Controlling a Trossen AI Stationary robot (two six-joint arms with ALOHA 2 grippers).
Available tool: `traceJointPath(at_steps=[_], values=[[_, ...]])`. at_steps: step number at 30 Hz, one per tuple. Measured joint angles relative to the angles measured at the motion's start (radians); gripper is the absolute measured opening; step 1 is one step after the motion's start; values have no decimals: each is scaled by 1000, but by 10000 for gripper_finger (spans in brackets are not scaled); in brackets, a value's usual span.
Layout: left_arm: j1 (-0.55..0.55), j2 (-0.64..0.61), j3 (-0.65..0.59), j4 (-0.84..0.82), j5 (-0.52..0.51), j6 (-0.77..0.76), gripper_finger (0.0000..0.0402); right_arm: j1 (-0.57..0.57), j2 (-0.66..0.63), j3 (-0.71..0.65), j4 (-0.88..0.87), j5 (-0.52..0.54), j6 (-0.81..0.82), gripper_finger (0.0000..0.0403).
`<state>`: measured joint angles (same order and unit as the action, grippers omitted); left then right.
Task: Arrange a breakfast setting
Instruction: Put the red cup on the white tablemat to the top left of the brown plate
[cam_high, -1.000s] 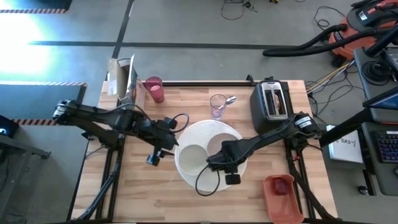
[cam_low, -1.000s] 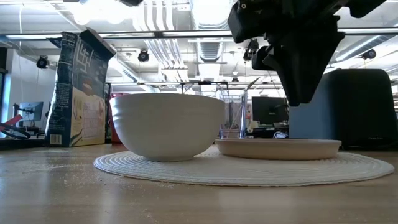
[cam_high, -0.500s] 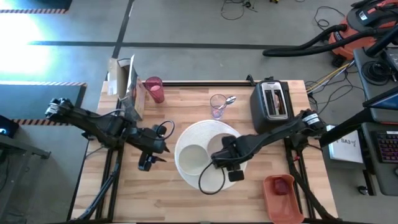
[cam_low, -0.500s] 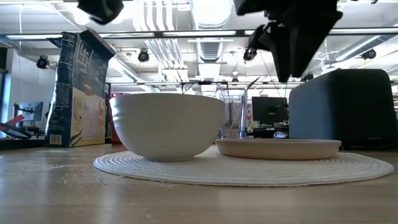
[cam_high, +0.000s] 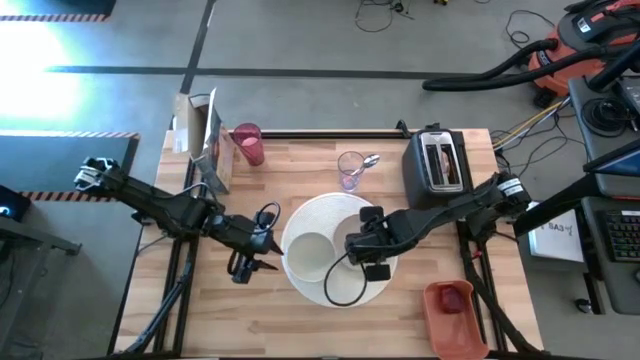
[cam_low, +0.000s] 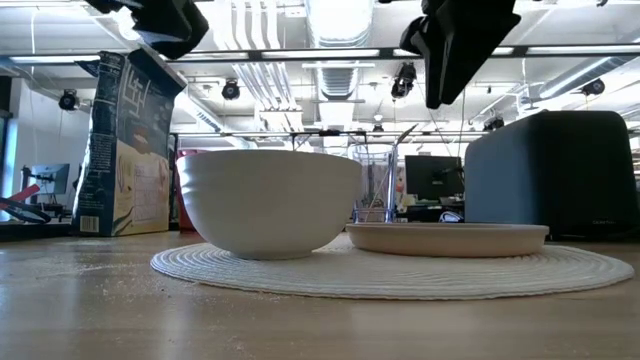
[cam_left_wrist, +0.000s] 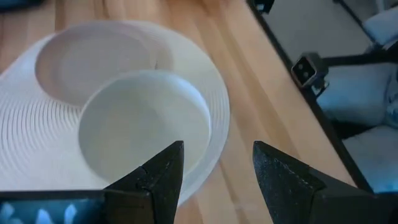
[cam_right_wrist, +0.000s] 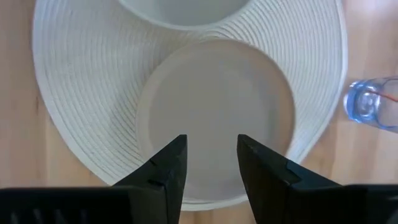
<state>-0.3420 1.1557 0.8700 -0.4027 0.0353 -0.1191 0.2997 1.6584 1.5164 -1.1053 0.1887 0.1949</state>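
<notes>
Both grippers hang above the table with their fingers apart and nothing between them. Left gripper is over bare wood just beside the placemat's edge, on the bowl's side; its two dark fingers frame the mat's edge and bare wood in its own wrist view. Right gripper hovers over the small pale plate, its fingers spread above the plate's surface without touching it.

One round white woven placemat lies at the middle of the table. On it stand one white bowl and one pale plate, side by side and almost touching, as the low view shows.

Farther back, off the mat, one clear glass holds a metal spoon; the same glass shows at the edge of the right wrist view. One pink cup stands near the table's far left corner, just beside one upright cereal box. One dark toaster sits at the far right with two slots, toast visible inside. One reddish tray lies at the near right corner, carrying a small red item.

A looping cable from the right arm drapes across the near part of the mat. Nothing lies between the bowl and the left gripper.
</notes>
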Motion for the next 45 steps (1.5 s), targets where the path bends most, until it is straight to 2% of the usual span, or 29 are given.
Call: traceJointPath(at_steps=[3, 10, 13, 19, 24, 29, 34, 41, 45], values=[[2, 1, 0, 23, -42, 1, 175, -19, -9, 0, -18, 27, -40, 133], [3, -7, 0, 28, -244, -123, 175, -100, -19, 0, -45, 22, -271, 136], [3, -5, 0, 24, -362, -192, 175, -142, -21, 0, -46, 22, -361, 137], [5, -5, 0, -29, -572, -202, 175, -219, -22, 0, -101, 14, -368, 132], [8, -5, 0, -70, -559, -238, 175, -267, -22, 0, -53, 15, -345, 135], [8, -5, 0, -164, -516, -336, 175, -274, -22, 0, 49, 14, -319, 135], [8, -5, 0, -237, -444, -437, 175, -274, -22, 18, 69, 14, -334, 135], [8, -5, 0, -243, -436, -328, 175, -274, -23, 55, 75, 12, -316, 139], [20, -5, 0, -243, -435, -250, 175, -274, -38, 57, 70, -72, -326, 139]])
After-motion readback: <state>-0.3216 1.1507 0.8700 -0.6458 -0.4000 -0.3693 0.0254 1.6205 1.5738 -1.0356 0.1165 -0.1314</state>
